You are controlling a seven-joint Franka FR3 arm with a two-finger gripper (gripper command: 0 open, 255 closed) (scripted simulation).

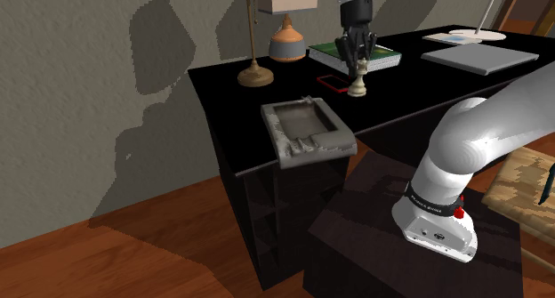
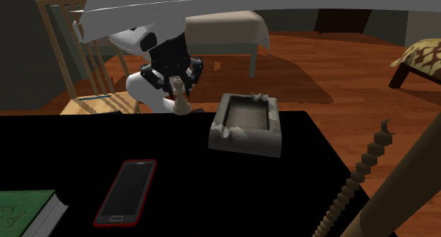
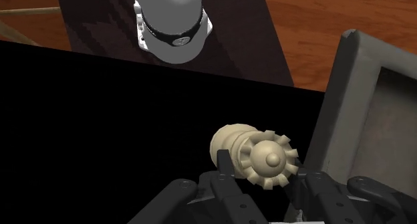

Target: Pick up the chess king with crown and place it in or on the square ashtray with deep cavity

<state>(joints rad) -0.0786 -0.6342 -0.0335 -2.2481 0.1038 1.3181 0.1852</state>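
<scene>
The king (image 1: pixel 358 79) stands upright on its long axis, crown up toward the hand (image 1: pixel 357 58) and base down toward the black worktop (image 1: pixel 418 96). Whether the base touches the worktop or hangs just above it cannot be told. In the wrist view the king (image 3: pixel 257 156) appears almost end-on, its toothed crown nearest the camera and its round base behind.

The hand (image 3: pixel 264 179) points straight down, in line with the king's axis. Its 2 fingers (image 3: pixel 224 168) are clamped on the piece from either side, just under the crown. The white arm (image 1: pixel 480 145) rises from the stand and reaches over the worktop to it.

The king (image 2: pixel 181 97) is near the grey square ashtray (image 2: pixel 244 140) but apart from it. The ashtray (image 1: pixel 277 132) sits at the worktop's corner, and its deep cavity holds nothing. A red-edged phone (image 1: pixel 335 83) lies just beside the king, and a green book (image 1: pixel 327 52) lies behind it in the shoulder view.
</scene>
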